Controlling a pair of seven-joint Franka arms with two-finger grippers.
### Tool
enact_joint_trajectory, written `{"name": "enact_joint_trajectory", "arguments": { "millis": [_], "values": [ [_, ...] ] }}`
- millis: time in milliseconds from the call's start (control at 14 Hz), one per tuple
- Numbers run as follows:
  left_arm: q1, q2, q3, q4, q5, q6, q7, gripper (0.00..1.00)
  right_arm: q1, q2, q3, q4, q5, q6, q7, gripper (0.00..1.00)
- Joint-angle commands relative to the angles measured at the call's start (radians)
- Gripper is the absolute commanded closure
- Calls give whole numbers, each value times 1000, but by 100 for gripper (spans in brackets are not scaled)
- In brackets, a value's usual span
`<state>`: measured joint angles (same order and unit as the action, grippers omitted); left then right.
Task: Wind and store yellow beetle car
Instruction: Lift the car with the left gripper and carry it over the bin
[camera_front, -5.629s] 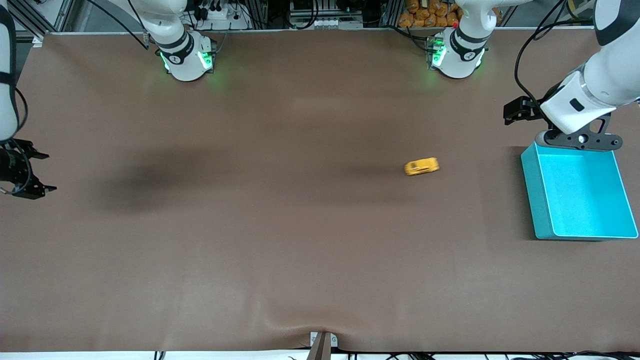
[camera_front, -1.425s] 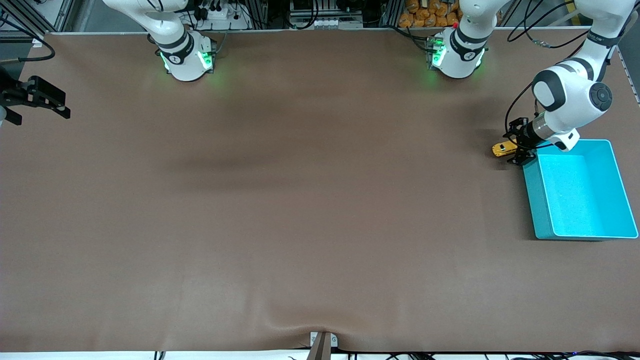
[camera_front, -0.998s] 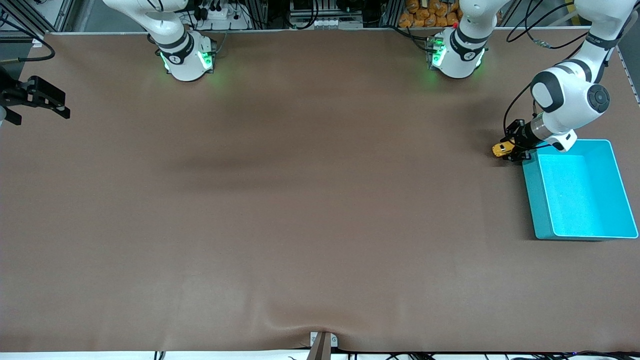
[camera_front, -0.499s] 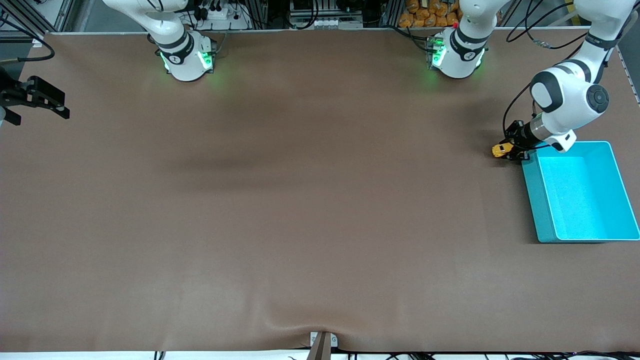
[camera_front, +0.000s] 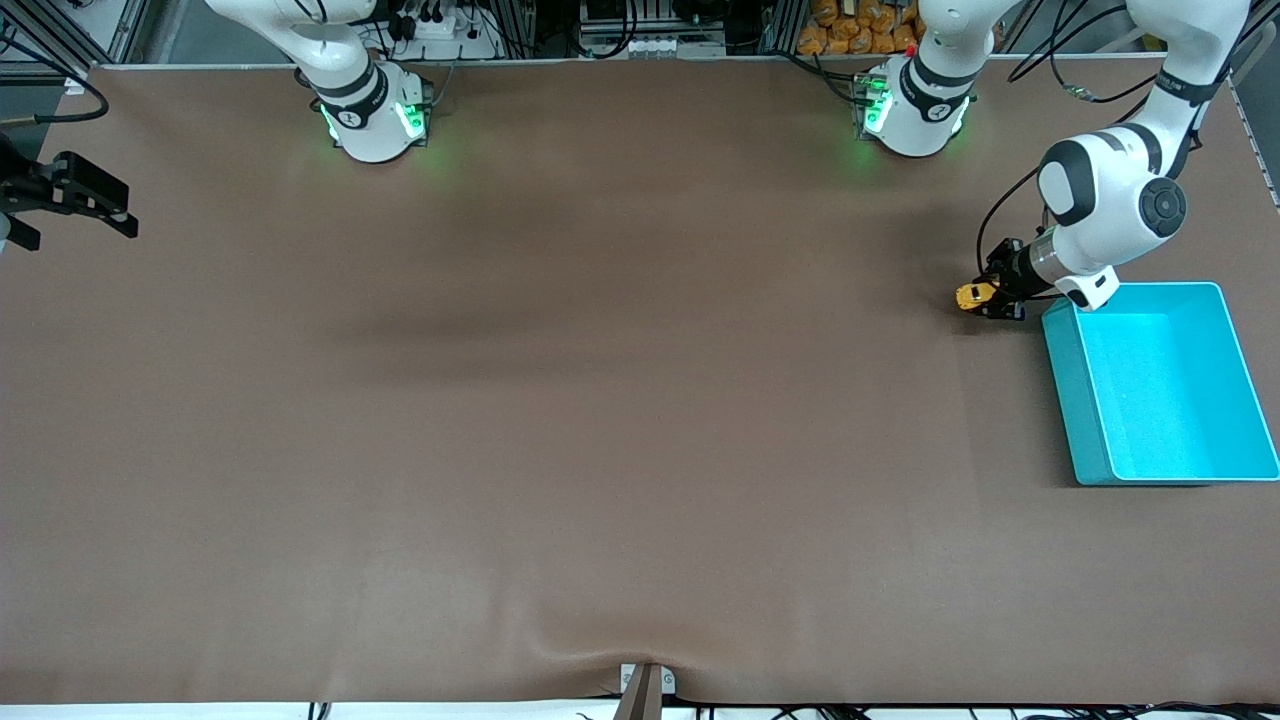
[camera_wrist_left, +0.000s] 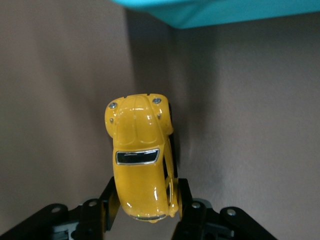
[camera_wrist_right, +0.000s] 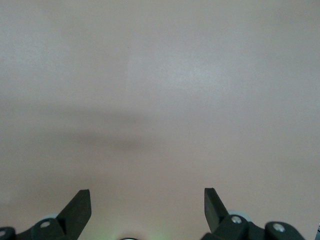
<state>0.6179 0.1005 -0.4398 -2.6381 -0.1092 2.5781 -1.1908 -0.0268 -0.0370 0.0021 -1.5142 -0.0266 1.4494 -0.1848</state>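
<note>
The left pincer (camera_front: 990, 300) was clamped on the car (camera_front: 970, 296), its fingers (camera_wrist_left: 111, 200) pressed against the flanks of the car's rear half. The car was held low at the table (camera_front: 600, 400), just beside the corner of the bin (camera_front: 1160, 385) that lies farthest from the front camera and toward the right arm's end; whether its wheels touched the table could not be told. In the left wrist view the car (camera_wrist_left: 141, 160) was seen from above: a glossy yellow body, a dark window framed in chrome, and two small round lamps at the end pointing away from the pincer, with the bin's turquoise edge (camera_wrist_left: 225, 10) close by. No writing or brand mark could be read on the car or the bin.

The right pincer (camera_front: 70, 200) was held apart, waiting over the table at the right arm's end, with only brown table (camera_wrist_right: 160, 90) below it.
</note>
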Motion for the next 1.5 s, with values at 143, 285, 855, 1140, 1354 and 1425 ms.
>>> {"name": "enact_joint_trajectory", "arguments": {
  "millis": [143, 285, 855, 1140, 1354, 1425],
  "values": [
    [2, -103, -111, 19, -1, -67, -13, 100, 11, -15, -5, -4, -18, 3, -9, 0],
    [2, -122, -116, 62, 38, -97, 0, 100, 13, -15, -5, -4, -18, 3, -9, 0],
    [74, -36, -106, 424, 161, -364, 267, 100, 14, -15, -4, 0, -18, 2, -9, 0],
    [157, -2, -103, 490, 163, -366, 563, 100, 13, -15, -4, 0, -15, 0, -9, 0],
    [216, 10, -103, 529, 163, -366, 736, 100, 10, -15, -5, 0, -13, 0, -13, 0],
    [226, 22, -103, 539, 184, -366, 770, 100, 11, -17, -5, 0, -13, 0, -13, 0]
  ]
}}
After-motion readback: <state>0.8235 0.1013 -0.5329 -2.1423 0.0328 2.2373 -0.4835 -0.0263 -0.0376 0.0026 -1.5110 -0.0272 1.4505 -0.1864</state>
